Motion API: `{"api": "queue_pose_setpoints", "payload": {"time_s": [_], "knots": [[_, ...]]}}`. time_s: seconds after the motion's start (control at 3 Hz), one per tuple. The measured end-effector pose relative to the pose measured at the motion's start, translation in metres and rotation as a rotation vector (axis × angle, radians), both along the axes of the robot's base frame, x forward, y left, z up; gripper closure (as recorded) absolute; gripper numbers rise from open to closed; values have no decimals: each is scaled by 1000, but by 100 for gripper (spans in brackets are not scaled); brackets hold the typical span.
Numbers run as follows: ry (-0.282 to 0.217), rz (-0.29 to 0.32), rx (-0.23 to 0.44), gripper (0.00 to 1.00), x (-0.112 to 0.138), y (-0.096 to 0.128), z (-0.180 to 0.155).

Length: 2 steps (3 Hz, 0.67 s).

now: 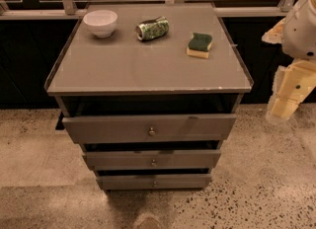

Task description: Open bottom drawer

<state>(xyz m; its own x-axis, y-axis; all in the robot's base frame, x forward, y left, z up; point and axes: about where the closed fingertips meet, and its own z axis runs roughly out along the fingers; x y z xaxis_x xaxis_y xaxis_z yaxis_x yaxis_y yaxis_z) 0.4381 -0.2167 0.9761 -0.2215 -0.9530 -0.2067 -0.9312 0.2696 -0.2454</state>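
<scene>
The bottom drawer [154, 181] is the lowest, shallowest grey front of the cabinet, near the floor, with a small round metal knob [154, 184] at its middle. Above it sit the middle drawer [153, 160] and the taller top drawer [150, 128], each standing out further than the one below. My gripper [282, 108], pale cream, hangs at the far right beside the cabinet, higher than the cabinet top. It is well right of and above the bottom drawer's knob and touches nothing.
On the cabinet top [148, 70] are a white bowl [100, 22], a crushed green can [152, 28] lying on its side and a green-and-yellow sponge [199, 45]. Speckled floor [256, 193] surrounds the cabinet. A dark railing runs behind it.
</scene>
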Motion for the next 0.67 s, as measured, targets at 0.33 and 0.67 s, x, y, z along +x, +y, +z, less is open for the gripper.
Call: {"api": "queue_pose_setpoints", "payload": {"time_s": [0.33,0.67], "knots": [[0,0,0,0,0,0,0],[-12,-6,37,0,-8,-2,-19]]}}
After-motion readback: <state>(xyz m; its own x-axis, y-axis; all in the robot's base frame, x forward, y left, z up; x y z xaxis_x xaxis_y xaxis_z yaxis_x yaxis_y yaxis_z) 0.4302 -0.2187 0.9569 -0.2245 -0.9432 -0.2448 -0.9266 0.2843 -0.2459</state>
